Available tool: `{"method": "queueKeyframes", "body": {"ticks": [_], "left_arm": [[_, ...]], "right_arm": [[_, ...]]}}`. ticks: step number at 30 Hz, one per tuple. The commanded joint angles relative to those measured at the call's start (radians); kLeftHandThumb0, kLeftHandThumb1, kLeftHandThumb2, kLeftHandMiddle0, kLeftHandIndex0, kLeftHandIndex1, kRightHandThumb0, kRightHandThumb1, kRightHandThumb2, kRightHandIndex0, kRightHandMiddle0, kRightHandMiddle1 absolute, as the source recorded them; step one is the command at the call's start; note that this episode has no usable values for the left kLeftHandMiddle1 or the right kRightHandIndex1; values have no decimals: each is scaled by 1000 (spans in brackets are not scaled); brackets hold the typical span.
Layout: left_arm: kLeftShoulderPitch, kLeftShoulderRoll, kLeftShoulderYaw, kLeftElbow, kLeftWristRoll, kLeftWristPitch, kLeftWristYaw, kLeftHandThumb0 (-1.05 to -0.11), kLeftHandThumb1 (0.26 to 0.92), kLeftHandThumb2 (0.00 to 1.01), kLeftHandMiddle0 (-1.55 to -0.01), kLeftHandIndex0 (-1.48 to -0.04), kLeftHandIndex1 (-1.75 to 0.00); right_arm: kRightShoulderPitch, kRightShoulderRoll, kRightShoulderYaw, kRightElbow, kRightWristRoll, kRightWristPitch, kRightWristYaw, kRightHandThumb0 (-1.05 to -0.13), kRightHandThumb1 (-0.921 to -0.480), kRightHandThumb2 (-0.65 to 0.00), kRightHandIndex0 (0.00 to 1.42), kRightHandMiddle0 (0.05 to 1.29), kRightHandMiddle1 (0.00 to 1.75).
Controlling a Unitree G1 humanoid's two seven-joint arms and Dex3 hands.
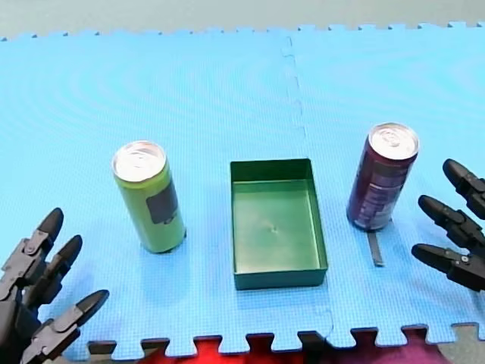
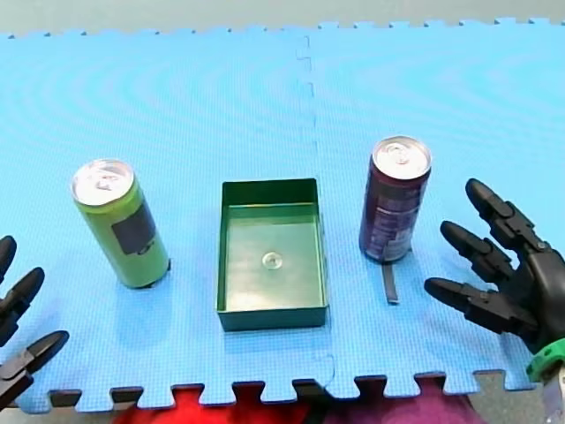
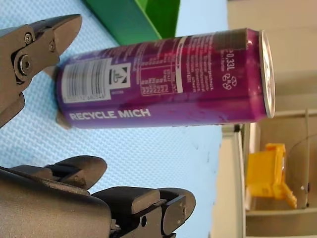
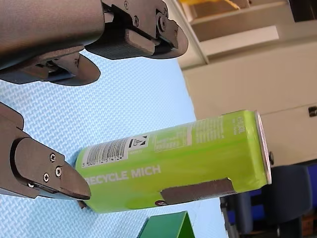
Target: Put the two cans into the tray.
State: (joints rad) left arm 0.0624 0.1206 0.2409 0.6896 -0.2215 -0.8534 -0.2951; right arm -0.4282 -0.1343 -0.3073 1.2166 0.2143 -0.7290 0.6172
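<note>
A lime-green can point(image 1: 149, 199) stands upright on the blue foam mat, left of a dark green open tray point(image 1: 277, 278) that holds nothing. A purple can point(image 1: 381, 178) stands upright just right of the tray. My left hand point(image 1: 76, 254) hovers at the near left corner, short of the green can and holding nothing. My right hand point(image 2: 450, 234) is at the right edge, its fingertips a little right of the purple can and not touching it. In the first wrist view the purple can point(image 3: 163, 79) lies beyond dark fingers point(image 3: 49, 34). The second wrist view shows the green can point(image 4: 173, 163) close to other fingers.
A short grey strip point(image 1: 375, 249) lies on the mat at the purple can's base. The mat's jagged front edge point(image 1: 250, 341) runs just below the tray, with red and purple surfaces beyond it. Open mat stretches behind the cans.
</note>
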Motion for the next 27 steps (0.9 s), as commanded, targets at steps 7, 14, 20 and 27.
{"method": "queueKeyframes", "body": {"ticks": [7, 14, 20, 27], "left_arm": [[-1, 1, 5, -7, -1, 16, 10, -1048, 807, 2, -394, -305, -1], [-6, 0, 9, -6, -7, 27, 8, -1048, 809, 2, -399, -311, -3], [-10, -1, 12, 0, -9, 29, 6, -1048, 809, 2, -404, -317, -5], [-24, 2, 18, 19, -14, 33, 2, -1048, 811, 2, -411, -327, -8]], "right_arm": [[-9, -12, 2, 1, -5, -5, -14, -1025, -635, -6, 345, 308, 0], [-10, -14, 6, 3, -12, -6, -24, -1048, -642, -4, 341, 300, 0], [-12, -16, 6, 5, -15, -7, -24, -1048, -647, -4, 335, 294, 0], [-17, -19, 15, 9, -33, -15, -45, -1048, -646, -2, 332, 289, 0]]}}
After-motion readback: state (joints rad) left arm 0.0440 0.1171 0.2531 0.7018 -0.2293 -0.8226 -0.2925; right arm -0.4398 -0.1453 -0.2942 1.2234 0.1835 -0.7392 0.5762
